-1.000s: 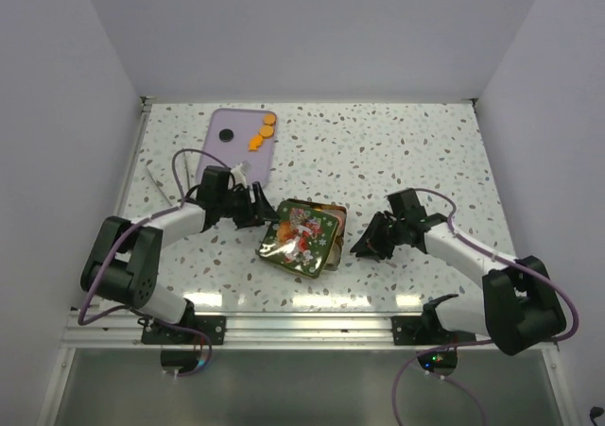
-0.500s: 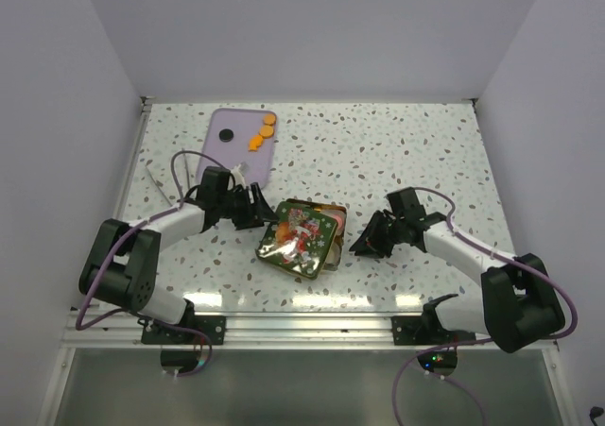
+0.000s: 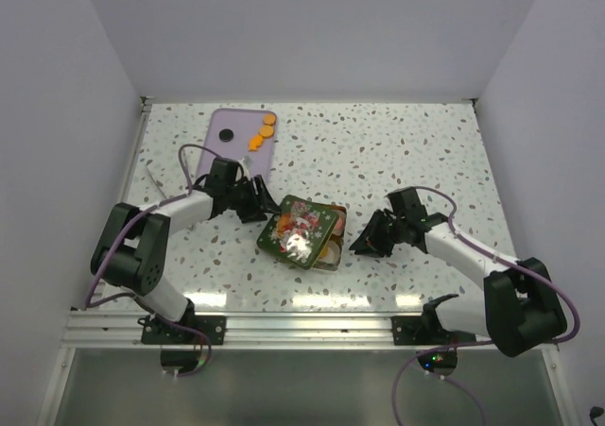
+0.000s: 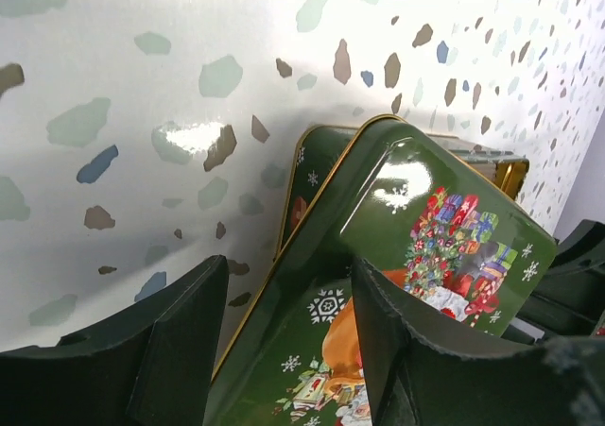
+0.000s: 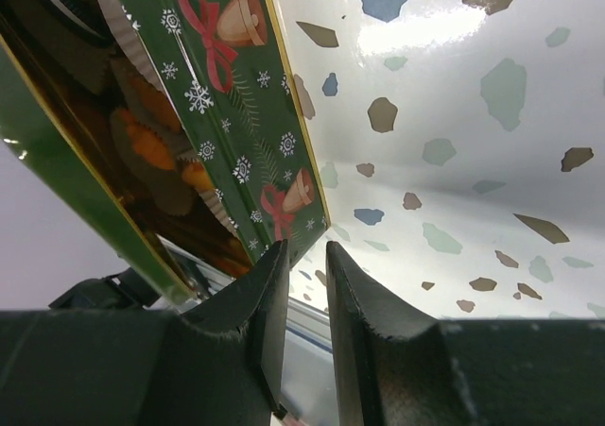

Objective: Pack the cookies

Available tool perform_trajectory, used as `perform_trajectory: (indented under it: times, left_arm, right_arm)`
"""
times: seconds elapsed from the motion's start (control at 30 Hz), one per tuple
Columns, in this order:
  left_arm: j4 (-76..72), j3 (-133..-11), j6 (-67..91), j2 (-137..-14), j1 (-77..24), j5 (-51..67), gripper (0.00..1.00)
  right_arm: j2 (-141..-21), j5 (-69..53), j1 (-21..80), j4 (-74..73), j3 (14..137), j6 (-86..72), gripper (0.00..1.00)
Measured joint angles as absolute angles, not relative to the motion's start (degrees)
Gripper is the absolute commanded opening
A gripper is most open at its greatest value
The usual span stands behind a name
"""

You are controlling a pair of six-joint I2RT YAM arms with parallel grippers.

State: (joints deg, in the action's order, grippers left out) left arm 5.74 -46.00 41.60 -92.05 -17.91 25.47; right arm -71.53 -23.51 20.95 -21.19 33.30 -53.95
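Cookies [image 5: 149, 145], seemingly inside tin [image 5: 238, 114], beside right fingers [image 5: 378, 350]

No writing, number or brand can be read anywhere. The tin lid [image 4: 425, 247] bears only pictures: a decorated tree, white snowflakes and a figure in orange. The tin [image 5: 248, 114] has a side wall printed with bells, red bows and snowflakes, no lettering. The cookies [image 3: 257, 141], at 11 o'clock on the bench [image 3: 397, 152], are too small to show any marking.
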Motion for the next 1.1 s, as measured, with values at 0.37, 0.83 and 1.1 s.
perform_trajectory:
  times: [0.37,0.83,1.1]
  left_arm:
    - [11.5,-50.2,43.9,-93.2,-19.3,22.6,0.59]
    - [18.6,-50.9,51.5,-91.6,-20.4,20.8,0.6]
    - [21.5,-51.0,54.7,-90.2,-21.3,19.2,0.61]
  right_arm:
    - [-72.8,-23.5,21.3,-20.0,33.3,-54.2,0.27]
    - [-78.7,-23.5,27.5,-17.4,34.7,-55.9,0.26]
    - [-81.6,-24.4,27.5,-15.0,34.8,-56.2,0.26]
